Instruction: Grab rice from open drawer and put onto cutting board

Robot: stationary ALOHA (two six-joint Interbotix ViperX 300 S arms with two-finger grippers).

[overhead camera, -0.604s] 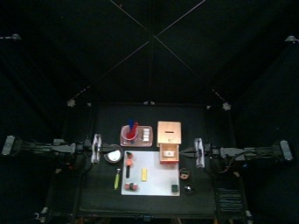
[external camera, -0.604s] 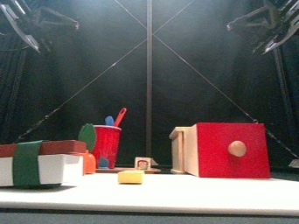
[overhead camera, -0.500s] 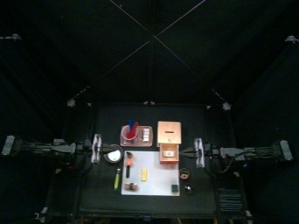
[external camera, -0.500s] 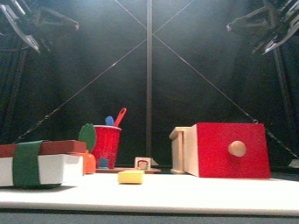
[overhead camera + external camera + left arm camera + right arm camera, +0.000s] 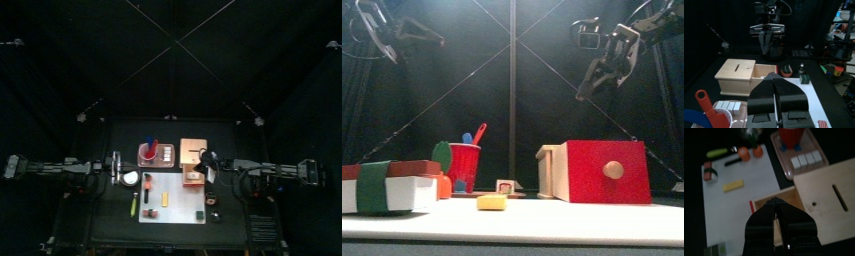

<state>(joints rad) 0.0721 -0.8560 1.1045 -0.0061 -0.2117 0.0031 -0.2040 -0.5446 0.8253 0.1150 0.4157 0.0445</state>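
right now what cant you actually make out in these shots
- Rice in the drawer: right wrist view, the right gripper covers the tray; top view too small.
- Drawer, front view: hidden behind the box's red face.
- Small items on the cutting board: top view too small to identify.
- Left gripper: shut, hides what lies beneath it in the left wrist view.

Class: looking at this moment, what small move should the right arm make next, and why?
Probably lower the shut right gripper toward the open drawer of the light wooden box, opening its jaws on the way: it hangs above the drawer holding nothing, and the large white cutting board awaits the rice.
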